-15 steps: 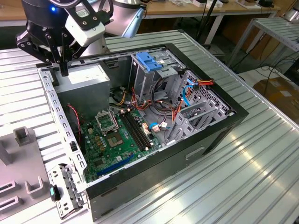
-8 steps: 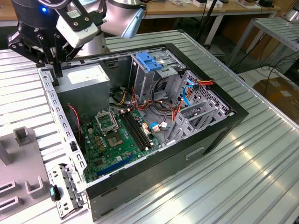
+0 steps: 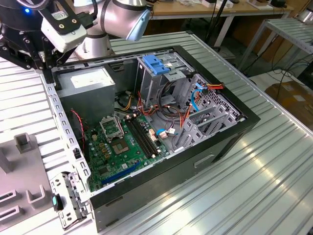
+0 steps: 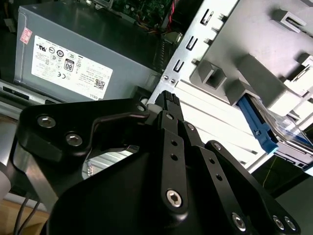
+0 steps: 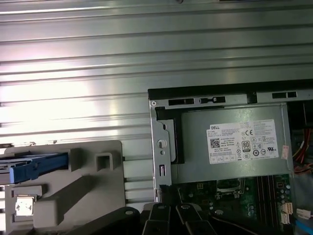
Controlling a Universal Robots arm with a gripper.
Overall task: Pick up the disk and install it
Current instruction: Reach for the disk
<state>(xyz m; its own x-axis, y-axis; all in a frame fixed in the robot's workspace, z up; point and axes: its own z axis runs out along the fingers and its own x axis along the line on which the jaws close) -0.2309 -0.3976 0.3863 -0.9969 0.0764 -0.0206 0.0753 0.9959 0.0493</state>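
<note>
Black and built of bolted links, hanging as the robot's gripper [image 4: 166, 100] over one corner of the open black computer case [image 3: 161, 183], near the large grey power-supply box with white sticker [image 5: 230, 122]. Carrying nothing visible. Showing closed, not spread.

Finding the disk [image 5: 34, 165], a flat silver-metal hard drive with blue plastic side rails, slotted into the moulded grey plastic fixture [image 5: 93, 196] that is standing on the ribbed aluminium table [image 3: 274, 186] just beside the case, well apart from the gripper.

Judging the step in hand as the reach for pickup. Doing it well is probably meaning squaring up to the drive's long edges, staying off the fixture's raised posts, and lifting level so the rails are not snagging.

Looking into the case: housing a green motherboard [image 3: 117, 147], loose red and orange cables [image 3: 182, 113], the power-supply box, and a grey metal cage topped by a blue plastic bracket [image 3: 155, 63].
</note>
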